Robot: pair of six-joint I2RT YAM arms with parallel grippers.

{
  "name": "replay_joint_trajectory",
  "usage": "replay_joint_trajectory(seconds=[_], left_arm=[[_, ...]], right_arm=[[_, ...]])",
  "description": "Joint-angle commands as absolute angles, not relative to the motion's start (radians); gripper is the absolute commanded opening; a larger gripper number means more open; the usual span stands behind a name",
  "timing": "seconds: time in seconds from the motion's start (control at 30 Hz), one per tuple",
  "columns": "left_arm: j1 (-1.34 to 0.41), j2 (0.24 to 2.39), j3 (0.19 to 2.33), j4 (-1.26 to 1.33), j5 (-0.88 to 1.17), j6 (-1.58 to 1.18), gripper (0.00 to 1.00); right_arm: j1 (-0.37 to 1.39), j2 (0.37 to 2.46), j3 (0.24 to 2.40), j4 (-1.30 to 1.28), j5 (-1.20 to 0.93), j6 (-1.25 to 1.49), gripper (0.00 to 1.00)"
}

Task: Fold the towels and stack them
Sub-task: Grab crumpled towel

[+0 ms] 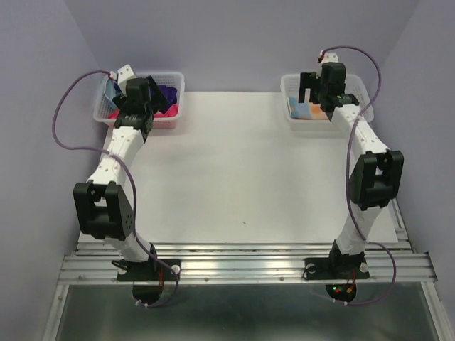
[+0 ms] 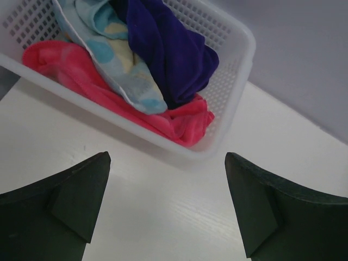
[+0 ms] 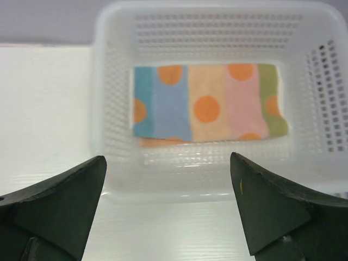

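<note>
White mesh plastic basket (image 2: 235,68) at far left holds a crumpled dark purple towel (image 2: 174,49), pink-red towel (image 2: 73,68) and pale blue spotted towel (image 2: 117,60); the right mesh basket (image 3: 114,81) holds a folded striped towel (image 3: 206,103). Both the left gripper (image 2: 167,159) and right gripper (image 3: 168,157) gape wide, empty.

No legible text, labels, brand marks, numbers or signs in any of the three views.
</note>
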State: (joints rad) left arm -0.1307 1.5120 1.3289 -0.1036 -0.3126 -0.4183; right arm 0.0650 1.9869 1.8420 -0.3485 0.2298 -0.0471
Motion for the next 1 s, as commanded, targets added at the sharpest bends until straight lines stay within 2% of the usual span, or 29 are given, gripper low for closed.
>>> replay_joint_trajectory(seconds=[0.0, 0.13, 0.2, 0.3, 0.4, 0.73, 0.97], left_arm=[[-0.009, 1.666, 1.529, -0.163, -0.259, -0.394, 0.99], [0.069, 1.871, 1.771, -0.270, -0.160, -0.379, 0.99], [0.097, 1.916, 1.837, -0.316, -0.143, -0.371, 0.99], [0.130, 1.954, 1.841, -0.284, -0.120, -0.385, 0.99], [0.153, 1.989, 1.838, -0.238, 0.035, -0.396, 0.99], [0.160, 2.132, 1.974, -0.265, 0.092, -0.422, 0.98], [0.160, 2.135, 1.965, -0.265, 0.081, -0.434, 0.97]], right_arm=[[0.098, 1.824, 1.625, -0.190, 0.088, 0.103, 1.00], [0.115, 1.744, 1.500, -0.150, 0.072, 0.169, 1.00], [0.115, 1.743, 1.514, -0.173, 0.086, 0.161, 1.00], [0.117, 1.772, 1.586, -0.239, 0.135, 0.161, 1.00], [0.115, 1.778, 1.588, -0.239, 0.129, 0.161, 1.00], [0.115, 1.812, 1.592, -0.252, 0.201, 0.126, 1.00], [0.115, 1.810, 1.589, -0.255, 0.272, 0.110, 1.00]])
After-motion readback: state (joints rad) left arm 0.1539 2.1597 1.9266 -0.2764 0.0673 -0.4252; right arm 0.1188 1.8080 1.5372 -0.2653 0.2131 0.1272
